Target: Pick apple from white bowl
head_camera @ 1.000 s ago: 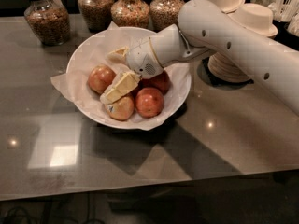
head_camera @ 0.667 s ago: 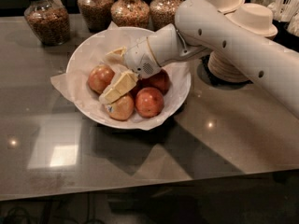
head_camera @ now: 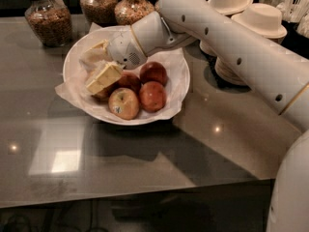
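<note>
The end effector (head_camera: 98, 63) hung low inside the white bowl (head_camera: 179, 83), on its left side, fingers (head_camera: 104, 76) apart above the apples (head_camera: 124, 103). Jars (head_camera: 48, 21) stood close behind the rim. The arm (head_camera: 231, 47) barred the right side, with stacked paper bowls (head_camera: 263, 23) beyond it. The desk (head_camera: 145, 168) in front gave open passage.
</note>
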### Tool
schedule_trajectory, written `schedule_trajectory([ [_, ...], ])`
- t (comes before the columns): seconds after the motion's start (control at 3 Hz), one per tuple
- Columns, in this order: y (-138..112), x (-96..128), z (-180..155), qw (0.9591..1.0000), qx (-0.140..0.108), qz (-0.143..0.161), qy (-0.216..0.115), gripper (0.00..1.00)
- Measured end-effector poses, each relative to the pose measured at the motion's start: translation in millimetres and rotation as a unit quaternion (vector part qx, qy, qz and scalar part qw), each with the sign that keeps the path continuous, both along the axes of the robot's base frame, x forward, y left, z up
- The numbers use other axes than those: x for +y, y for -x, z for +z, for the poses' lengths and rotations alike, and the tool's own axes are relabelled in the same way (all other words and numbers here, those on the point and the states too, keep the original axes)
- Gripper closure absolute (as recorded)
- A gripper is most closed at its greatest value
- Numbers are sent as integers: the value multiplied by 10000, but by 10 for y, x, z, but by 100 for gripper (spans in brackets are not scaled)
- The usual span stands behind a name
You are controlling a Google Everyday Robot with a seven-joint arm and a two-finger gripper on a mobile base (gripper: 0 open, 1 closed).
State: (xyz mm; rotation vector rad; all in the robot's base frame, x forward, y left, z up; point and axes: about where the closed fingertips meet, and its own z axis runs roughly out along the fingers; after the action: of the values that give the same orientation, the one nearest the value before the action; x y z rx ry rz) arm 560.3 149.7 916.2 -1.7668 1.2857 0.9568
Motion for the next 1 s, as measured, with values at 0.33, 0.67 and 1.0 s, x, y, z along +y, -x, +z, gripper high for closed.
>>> schedule_trajectory([
  [0.33,2,16,18,10000,-12,21,-9,59],
  [0.67,2,16,18,10000,-12,21,-9,82],
  [1.0,2,16,17,10000,-11,21,-9,79],
])
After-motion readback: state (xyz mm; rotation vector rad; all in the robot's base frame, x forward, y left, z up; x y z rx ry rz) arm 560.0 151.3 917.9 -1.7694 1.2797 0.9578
